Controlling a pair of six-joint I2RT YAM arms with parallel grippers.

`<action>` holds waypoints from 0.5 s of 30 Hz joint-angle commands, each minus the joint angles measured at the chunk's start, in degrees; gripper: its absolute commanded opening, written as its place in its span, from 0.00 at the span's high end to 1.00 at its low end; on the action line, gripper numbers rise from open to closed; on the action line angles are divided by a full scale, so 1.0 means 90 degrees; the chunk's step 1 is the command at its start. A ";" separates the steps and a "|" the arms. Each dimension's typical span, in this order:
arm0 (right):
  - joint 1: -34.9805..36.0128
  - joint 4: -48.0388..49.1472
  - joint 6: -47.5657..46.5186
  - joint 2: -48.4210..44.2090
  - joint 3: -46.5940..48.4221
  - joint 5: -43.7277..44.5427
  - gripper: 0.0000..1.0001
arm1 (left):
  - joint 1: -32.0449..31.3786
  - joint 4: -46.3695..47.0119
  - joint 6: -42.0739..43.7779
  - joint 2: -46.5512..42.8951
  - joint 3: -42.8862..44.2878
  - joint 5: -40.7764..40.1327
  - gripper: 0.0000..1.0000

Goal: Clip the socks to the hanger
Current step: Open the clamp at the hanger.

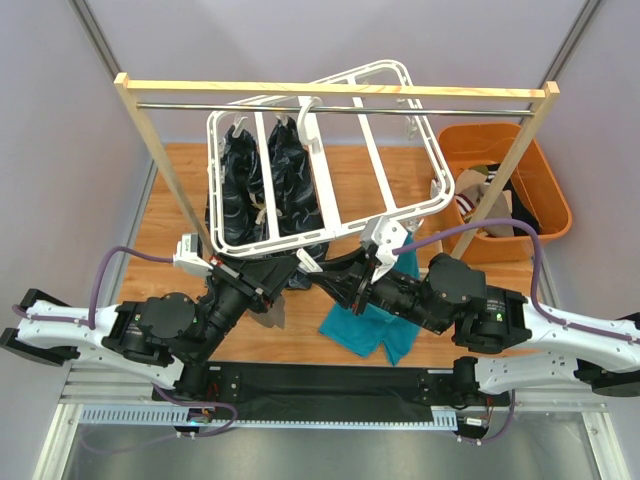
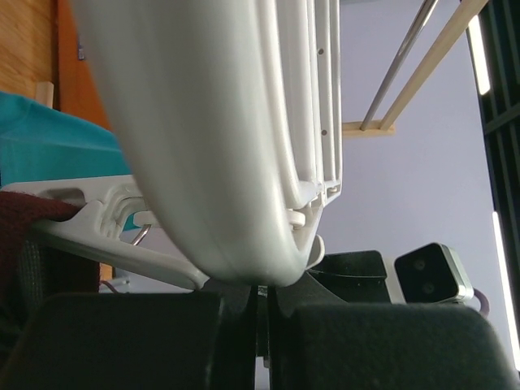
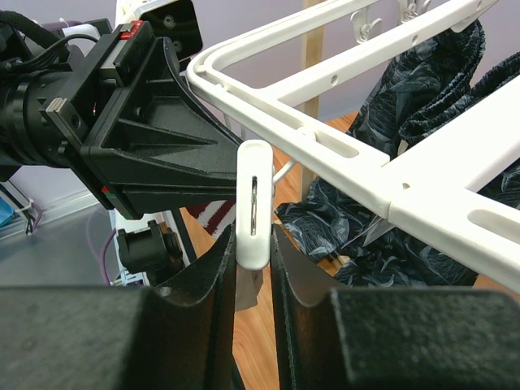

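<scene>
Left gripper is shut at the clip, just under the near rim of the hanger; the tilted frame sits right on top of its fingers. Steadying role, by the look. Just below that hand, on its near side, a grey-brown sock hangs from the clip.

Right gripper is just beside the left one, fingers pinched on either side of a dangling clip, with the clip's lower end between them. No sock in either hand.

Step, my read: squeezing the clip to open it. A sock is already in the clip mouth, and both hands are busy. Teal shorts lie under the right hand.

Beyond both hands a dark patterned cloth hangs through the frame and crowds the clips, with the wooden rack further out. Far right of the right hand is an orange bin with a striped sock inside.
</scene>
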 commanded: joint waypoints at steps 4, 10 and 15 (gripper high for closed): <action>0.0030 0.0239 0.0170 0.0107 0.0205 0.0000 1.00 | -0.0006 -0.0234 -0.0302 0.0020 -0.0073 0.0016 1.00; 0.0040 -0.0182 0.0337 0.0127 0.0440 0.0185 1.00 | -0.0006 -0.0743 -0.0430 -0.0340 -0.0209 0.0210 0.67; 0.0040 -0.0474 0.0405 0.0098 0.0557 0.0273 1.00 | -0.0006 -0.0226 0.0400 -0.0751 -0.0610 0.0465 0.42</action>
